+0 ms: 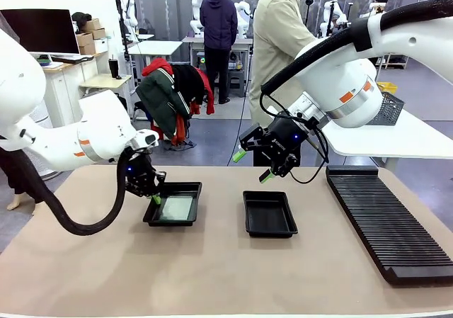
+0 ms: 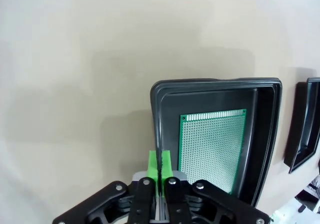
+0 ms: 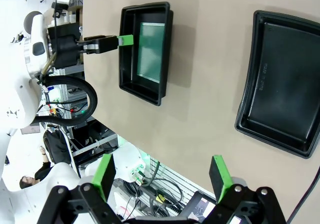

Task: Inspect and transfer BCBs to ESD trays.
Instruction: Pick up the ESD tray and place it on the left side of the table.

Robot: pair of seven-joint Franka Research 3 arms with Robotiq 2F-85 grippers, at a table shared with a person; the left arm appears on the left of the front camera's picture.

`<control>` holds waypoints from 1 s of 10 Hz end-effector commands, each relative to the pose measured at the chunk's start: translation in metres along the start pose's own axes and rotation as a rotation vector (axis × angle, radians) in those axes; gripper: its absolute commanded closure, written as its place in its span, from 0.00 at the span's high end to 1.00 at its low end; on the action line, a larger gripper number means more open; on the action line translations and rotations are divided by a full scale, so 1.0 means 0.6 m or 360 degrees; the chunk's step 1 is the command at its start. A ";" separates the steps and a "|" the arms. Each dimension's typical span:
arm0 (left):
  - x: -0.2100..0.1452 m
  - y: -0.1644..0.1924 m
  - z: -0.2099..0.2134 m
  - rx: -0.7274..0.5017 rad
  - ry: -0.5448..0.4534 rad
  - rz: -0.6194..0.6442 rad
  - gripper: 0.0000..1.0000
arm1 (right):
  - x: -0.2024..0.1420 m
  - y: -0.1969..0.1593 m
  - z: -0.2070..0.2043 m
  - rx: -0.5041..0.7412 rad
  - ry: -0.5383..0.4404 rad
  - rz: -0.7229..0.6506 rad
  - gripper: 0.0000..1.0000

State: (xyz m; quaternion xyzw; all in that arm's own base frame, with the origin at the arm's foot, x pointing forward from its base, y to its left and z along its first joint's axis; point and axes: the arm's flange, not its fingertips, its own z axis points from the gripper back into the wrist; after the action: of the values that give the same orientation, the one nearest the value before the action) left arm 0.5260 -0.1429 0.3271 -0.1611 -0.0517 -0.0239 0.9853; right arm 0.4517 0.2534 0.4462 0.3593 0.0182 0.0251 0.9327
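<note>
— While the left arm's black two-finger gripper (image 1: 155, 197) sits at the left rim of the left shallow black plastic tray (image 1: 198, 203), its green pads (image 2: 154, 166) look squeezed tight on that rim, right? And where's the board?

— Yep, clamped tight with the tray's rim in it. The thin pale green gridded rectangular board (image 1: 177, 207) lies flat on that tray's floor, apart from the pads. The right gripper (image 1: 253, 166) hangs spread wide, nothing between its fingers, above the tan table (image 1: 212, 275) just behind the second identical tray (image 1: 269, 215). Off to the right lies a long black ribbed rack (image 1: 386, 219).
</note>
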 end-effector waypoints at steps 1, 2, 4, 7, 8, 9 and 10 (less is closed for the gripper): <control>-0.030 0.043 0.029 -0.0040 -0.0019 -0.0041 0.03 | 0.003 0.001 -0.002 -0.0013 -0.0006 -0.0011 1.00; -0.035 0.065 0.048 -0.0018 -0.0059 -0.0051 0.03 | 0.003 0.001 -0.002 -0.0013 -0.0006 -0.0011 1.00; -0.033 0.120 0.079 -0.0004 -0.0075 -0.0011 0.03 | 0.003 0.001 -0.002 -0.0013 -0.0006 -0.0011 1.00; -0.022 0.229 0.115 0.0024 -0.0073 0.0041 0.03 | 0.003 0.001 -0.002 -0.0013 -0.0006 -0.0011 1.00; -0.018 0.266 0.124 0.0033 -0.0065 0.0056 0.03 | 0.003 0.001 -0.002 -0.0013 -0.0006 -0.0011 1.00; -0.015 0.303 0.133 0.0031 -0.0062 0.0064 0.03 | 0.003 0.001 -0.002 -0.0013 -0.0006 -0.0011 1.00; -0.014 0.333 0.140 0.0048 -0.0065 0.0083 0.03 | 0.003 0.001 -0.002 -0.0013 -0.0006 -0.0011 1.00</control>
State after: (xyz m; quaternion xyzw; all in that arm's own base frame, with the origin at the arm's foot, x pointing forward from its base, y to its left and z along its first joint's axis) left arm 0.5145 0.0636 0.3424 -0.1496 -0.0746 0.0148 0.9858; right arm 0.4519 0.2535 0.4463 0.3594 0.0181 0.0251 0.9327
